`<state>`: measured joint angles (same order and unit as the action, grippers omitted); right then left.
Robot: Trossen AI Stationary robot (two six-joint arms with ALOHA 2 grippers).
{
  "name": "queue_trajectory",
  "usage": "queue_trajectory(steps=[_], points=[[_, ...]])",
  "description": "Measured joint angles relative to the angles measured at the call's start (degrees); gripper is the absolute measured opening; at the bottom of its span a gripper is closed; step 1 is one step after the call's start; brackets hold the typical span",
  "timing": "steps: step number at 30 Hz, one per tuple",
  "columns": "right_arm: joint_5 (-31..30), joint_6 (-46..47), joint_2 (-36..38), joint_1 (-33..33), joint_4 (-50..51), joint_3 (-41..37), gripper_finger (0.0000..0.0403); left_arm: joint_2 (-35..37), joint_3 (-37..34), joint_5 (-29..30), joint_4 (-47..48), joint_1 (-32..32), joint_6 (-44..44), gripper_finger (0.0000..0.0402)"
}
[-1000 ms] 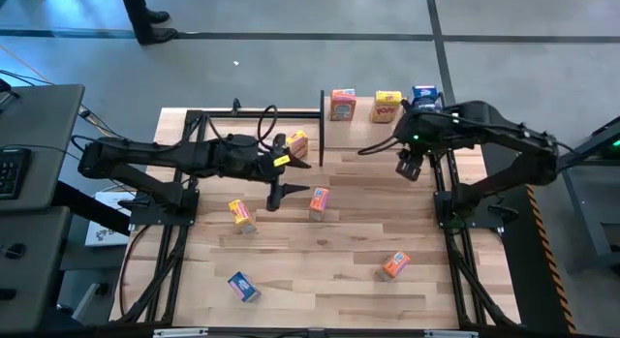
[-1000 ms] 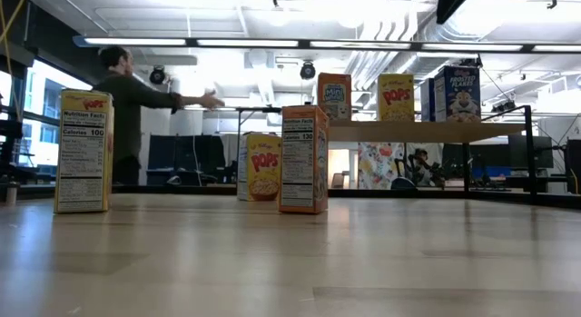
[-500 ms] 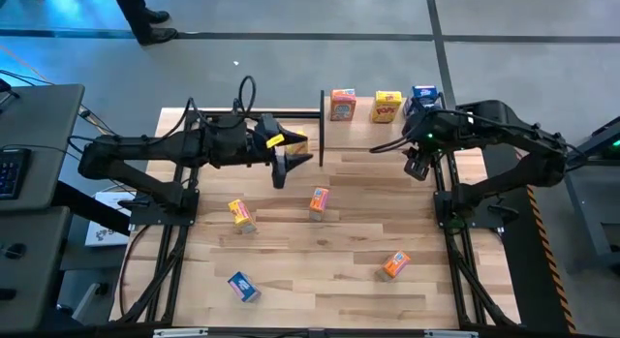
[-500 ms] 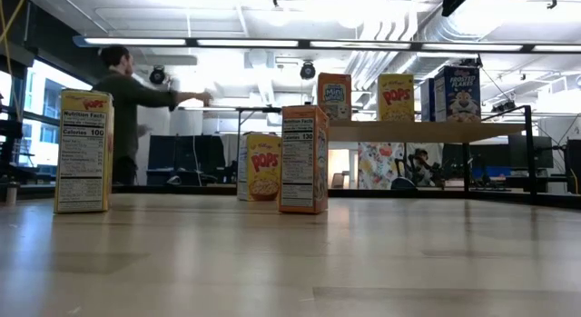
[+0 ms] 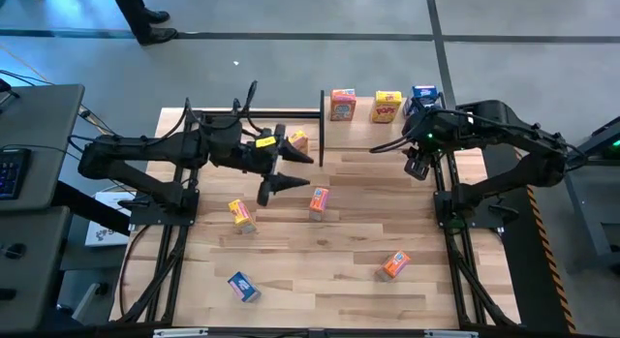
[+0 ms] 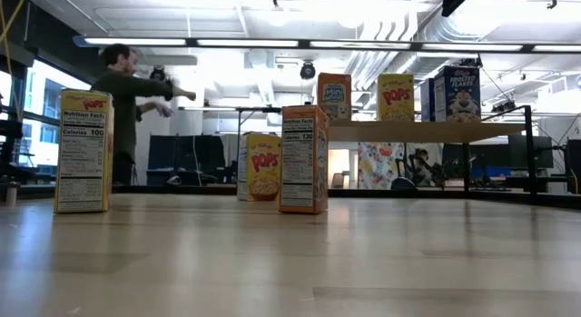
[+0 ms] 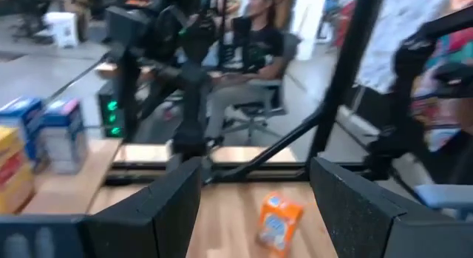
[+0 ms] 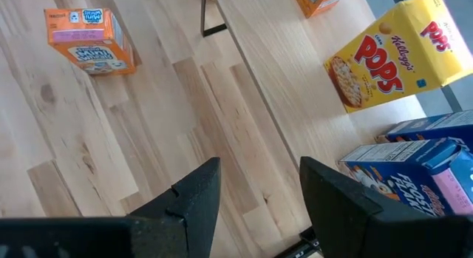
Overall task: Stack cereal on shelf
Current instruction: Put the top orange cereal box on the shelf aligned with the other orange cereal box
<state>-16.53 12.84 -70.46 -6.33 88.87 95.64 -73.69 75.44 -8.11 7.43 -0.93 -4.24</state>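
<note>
Nearest on the desk [image 5: 291,261] lie a blue box [image 5: 242,286] and an orange box [image 5: 394,265]; farther in stand a yellow box [image 5: 240,214] and a mid orange box [image 5: 319,200]. Just past these the left jaws hang spread and empty above the desk, near a far yellow box [image 5: 298,142]. Farthest, the shelf [image 5: 363,135] already carries orange, yellow and blue cereal, and beside it the right jaws wait, slightly parted, pinching nothing. The step in hand looks like the left arm's reach for another box; next it must drop over one squarely, with the jaws astride it, before closing. The high view shows the shelf's blue cereal as one lump; the right wrist view shows two blue boxes [image 8: 414,169] side by side. The low view shows a person [image 6: 123,108] in the room beyond
</note>
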Motion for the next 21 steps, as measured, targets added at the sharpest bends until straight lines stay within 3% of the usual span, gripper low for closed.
queue_trajectory(steps=[21], points=[[0.49, 0.66, 0.0, 0.0, 0.03, 0.0, 0.0177, -1.04, 0.0, -0.21, -4.98, -1.83, 1.12, 0.0241]])
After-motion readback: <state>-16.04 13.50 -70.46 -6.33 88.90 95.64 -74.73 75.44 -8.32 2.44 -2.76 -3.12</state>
